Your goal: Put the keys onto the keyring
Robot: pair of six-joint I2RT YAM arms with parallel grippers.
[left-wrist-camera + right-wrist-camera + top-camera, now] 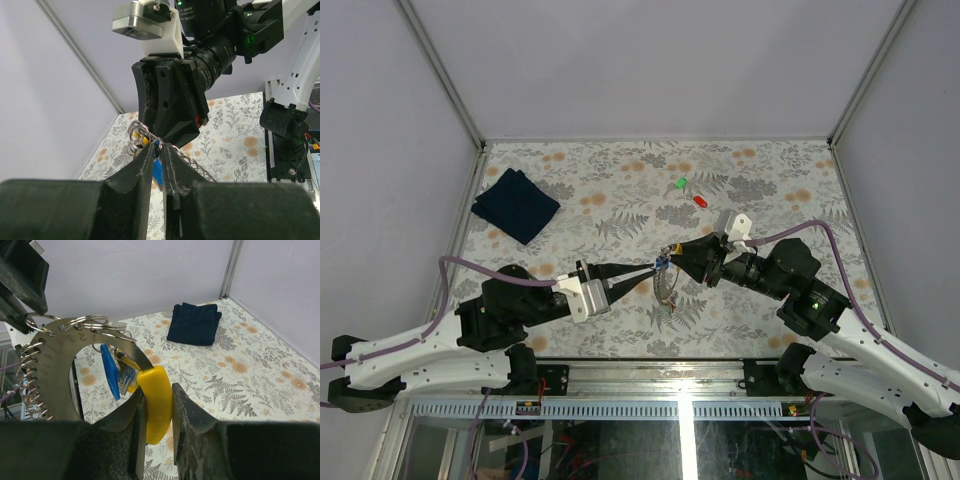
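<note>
Right gripper (159, 390) clamped on yellow key (157, 412) above table (260, 370). Left gripper (160, 147) fingers pinched on keyring (75, 325) loop; blue key (109, 370) hangs from ring. Green key (681, 184), red key (700, 200) lie on table beyond grippers

Both arms reach inward; L fingers (640, 270) & R fingers (690, 253) pinched, tips nearly meeting.

faint digits, maybe, on keyring (52, 380)
</note>
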